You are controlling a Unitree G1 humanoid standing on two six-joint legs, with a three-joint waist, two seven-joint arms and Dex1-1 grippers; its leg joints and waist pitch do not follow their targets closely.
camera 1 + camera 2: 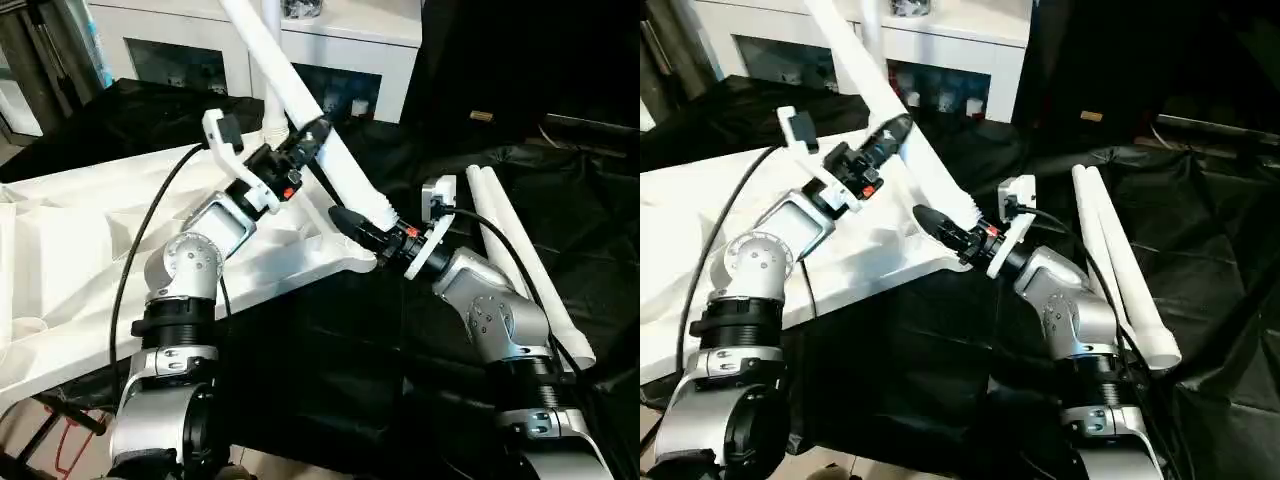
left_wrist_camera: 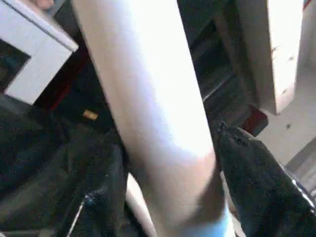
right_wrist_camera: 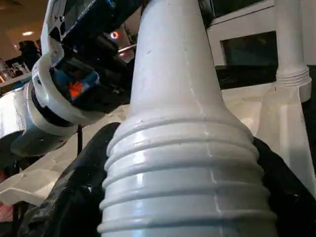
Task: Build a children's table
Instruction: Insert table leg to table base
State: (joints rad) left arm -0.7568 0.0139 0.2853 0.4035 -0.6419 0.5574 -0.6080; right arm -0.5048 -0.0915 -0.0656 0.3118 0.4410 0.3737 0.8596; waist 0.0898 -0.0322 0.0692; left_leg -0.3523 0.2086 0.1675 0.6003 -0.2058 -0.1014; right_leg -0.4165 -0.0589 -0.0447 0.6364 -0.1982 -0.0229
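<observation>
**Seating the leg at the near corner socket**

Nearest you, the right gripper is clenched on the ridged end of the white leg, right at the near corner of the tabletop, which lies underside-up over the black cloth. Your right forearm reaches in low from the right, the wrist bent inward so its fingers flank the ribs on both sides. Judging from this, the step is to guide that ridged end into the corner socket — keep the leg's axis lined up with the socket before you push, and let the lower grip steer rather than force.

Higher up the shaft, the left gripper straddles the leg, forearm angled up across the tabletop; whether it is gripping or releasing you cannot tell here.

Beyond, another leg stands upright at the far corner. Two spare legs lie side by side on the cloth to the right, with the white cabinet behind.
</observation>
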